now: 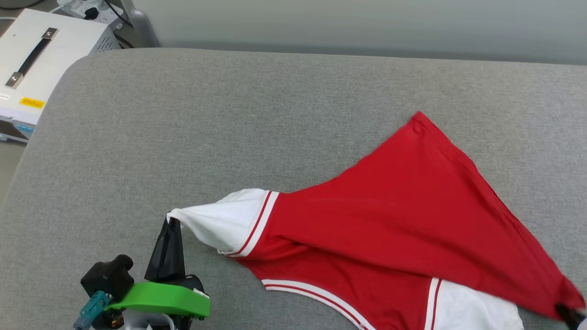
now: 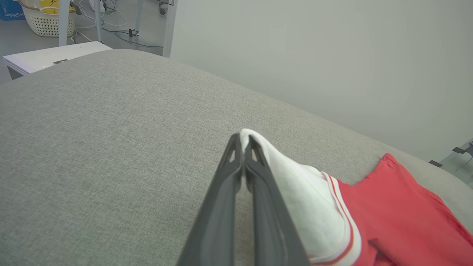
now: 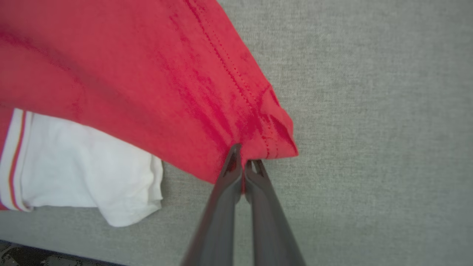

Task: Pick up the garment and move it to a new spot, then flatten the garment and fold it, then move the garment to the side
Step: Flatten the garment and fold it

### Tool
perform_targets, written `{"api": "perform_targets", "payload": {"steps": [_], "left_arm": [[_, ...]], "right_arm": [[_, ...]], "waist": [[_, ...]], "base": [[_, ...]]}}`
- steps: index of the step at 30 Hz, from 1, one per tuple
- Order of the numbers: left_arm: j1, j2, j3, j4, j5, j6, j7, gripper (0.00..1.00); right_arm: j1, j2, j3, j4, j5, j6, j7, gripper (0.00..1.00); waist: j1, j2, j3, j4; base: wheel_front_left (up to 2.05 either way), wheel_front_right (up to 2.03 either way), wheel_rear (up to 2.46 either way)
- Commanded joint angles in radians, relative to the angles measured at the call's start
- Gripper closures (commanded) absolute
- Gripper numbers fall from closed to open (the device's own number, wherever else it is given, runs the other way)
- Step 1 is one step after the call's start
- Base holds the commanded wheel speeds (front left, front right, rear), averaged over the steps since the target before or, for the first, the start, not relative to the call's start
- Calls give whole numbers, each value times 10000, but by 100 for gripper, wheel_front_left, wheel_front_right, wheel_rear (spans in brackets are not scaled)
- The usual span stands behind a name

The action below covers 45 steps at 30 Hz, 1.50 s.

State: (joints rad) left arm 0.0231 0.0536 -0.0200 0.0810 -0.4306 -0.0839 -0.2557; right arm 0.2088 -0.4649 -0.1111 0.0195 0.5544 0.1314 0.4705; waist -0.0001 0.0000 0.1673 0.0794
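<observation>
Red garment (image 1: 390,215) lies stretched because my left tool (image 1: 173,222) pinches its white sleeve (image 1: 220,223), my right tool (image 1: 567,312) its hem corner (image 3: 273,138).

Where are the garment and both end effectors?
garment (image 1: 390,206), head view, red body panel.
left end effector (image 2: 242,142), left wrist view, fingertips pinching white sleeve.
right end effector (image 3: 244,159), right wrist view, fingertips pinching red hem.

Head view: you look steeply down on the grey fabric surface (image 1: 183,114). Left wrist view skims it low; right wrist view faces straight down, close. All share the red, white-sleeved jersey garment (image 1: 390,206).
</observation>
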Motion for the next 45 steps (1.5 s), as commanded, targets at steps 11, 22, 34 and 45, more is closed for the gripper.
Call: {"api": "perform_targets", "payload": {"steps": [11,22,34,45], "left_arm": [[-189,-34,-54,55,115,-128,-61,100],[-1053,-34,-590,77,179,-211,-61,100],[-1754,-34,-1307,-156,-36,-122,-61,100],[-2227,-34,-1812,-236,-219,-15,-61,100]], "right_arm": [[-1195,-107,-1088,-1700,-137,-7,-180,0],[-5688,-1919,1187,-1392,-220,-7,1594,0],[-9796,-2228,4864,1745,622,-7,4315,0],[-11173,-1376,6616,4642,884,-7,3533,0]], "waist": [[1,0,405,121],[1,0,1270,734],[1,0,2246,1484],[1,0,2902,1885]], "base": [[0,0,0],[0,0,0],[0,0,0],[0,0,0]]}}
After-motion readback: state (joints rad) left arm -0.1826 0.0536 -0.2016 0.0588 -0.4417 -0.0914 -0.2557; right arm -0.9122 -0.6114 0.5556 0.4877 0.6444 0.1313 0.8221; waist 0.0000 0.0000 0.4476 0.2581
